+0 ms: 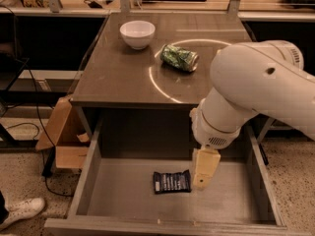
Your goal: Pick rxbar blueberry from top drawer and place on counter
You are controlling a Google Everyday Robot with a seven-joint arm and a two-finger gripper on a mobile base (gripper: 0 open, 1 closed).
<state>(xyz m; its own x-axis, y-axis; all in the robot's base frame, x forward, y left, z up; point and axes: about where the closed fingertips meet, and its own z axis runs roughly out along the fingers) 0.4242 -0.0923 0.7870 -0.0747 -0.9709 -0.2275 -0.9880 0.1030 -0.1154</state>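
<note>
The rxbar blueberry (171,182), a dark flat wrapper with white print, lies flat on the bottom of the open top drawer (123,193), near its middle. My gripper (203,175) hangs down into the drawer from the big white arm (251,87). It is just to the right of the bar, close to its right end, and nothing shows in it. The counter (118,77) with the bright light ring is above and behind the drawer.
A white bowl (137,33) and a crushed green can (179,58) sit on the counter. My arm hides the counter's right part. A cardboard box (64,136) stands left of the drawer, and a white shoe (19,211) is at the lower left.
</note>
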